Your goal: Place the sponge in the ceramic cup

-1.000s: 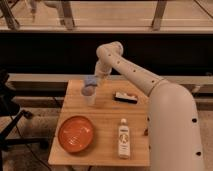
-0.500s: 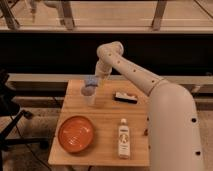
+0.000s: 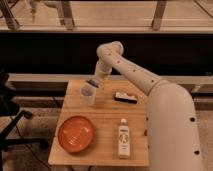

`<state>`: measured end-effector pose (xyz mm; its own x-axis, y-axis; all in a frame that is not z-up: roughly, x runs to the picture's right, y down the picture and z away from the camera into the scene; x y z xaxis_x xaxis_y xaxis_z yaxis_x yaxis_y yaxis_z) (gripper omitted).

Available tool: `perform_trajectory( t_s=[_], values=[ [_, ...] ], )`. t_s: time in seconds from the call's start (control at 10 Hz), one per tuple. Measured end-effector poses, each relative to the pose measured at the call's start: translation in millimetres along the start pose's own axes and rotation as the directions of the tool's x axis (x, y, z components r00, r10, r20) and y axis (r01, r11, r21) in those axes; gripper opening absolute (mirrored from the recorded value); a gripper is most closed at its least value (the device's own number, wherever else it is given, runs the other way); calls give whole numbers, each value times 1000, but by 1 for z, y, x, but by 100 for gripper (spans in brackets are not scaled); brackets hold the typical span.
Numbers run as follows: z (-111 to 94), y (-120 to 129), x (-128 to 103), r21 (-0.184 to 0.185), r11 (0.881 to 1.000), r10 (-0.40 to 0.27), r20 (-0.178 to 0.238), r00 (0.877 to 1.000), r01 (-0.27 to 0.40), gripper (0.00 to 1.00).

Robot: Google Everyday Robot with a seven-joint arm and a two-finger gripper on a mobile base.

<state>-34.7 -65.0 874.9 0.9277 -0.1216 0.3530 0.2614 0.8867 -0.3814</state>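
Reaching in from the right of the camera view, the white arm (image 3: 131,76) bends at its elbow near the window ledge and drops its wrist over the far left part of the wooden table (image 3: 106,116). On that table the orange plate (image 3: 76,133) lies at the near left, the white bottle (image 3: 123,138) lies flat at the near right, and the black-and-white block (image 3: 125,97) sits toward the far right, well apart from the cup.

Over the last second the arm keeps the same pose, the ceramic cup (image 3: 88,96) stands where it stood, and the sponge (image 3: 91,83) shows at the cup's mouth. That reads as a pause at the drop point: carrying seems finished, but whether the gripper has let go cannot be told.

The cup is upright, mouth up, near the table's far left edge. How the sponge sits relative to the rim, and whether they touch, cannot be told. Nor can it be told whether the sponge is clamped in the gripper or released.
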Motion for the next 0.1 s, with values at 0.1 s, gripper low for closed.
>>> perform_trajectory(
  t_s=[0.1],
  values=[
    [0,0,0,-1,1000,0,0,1000,0,63]
  ],
)
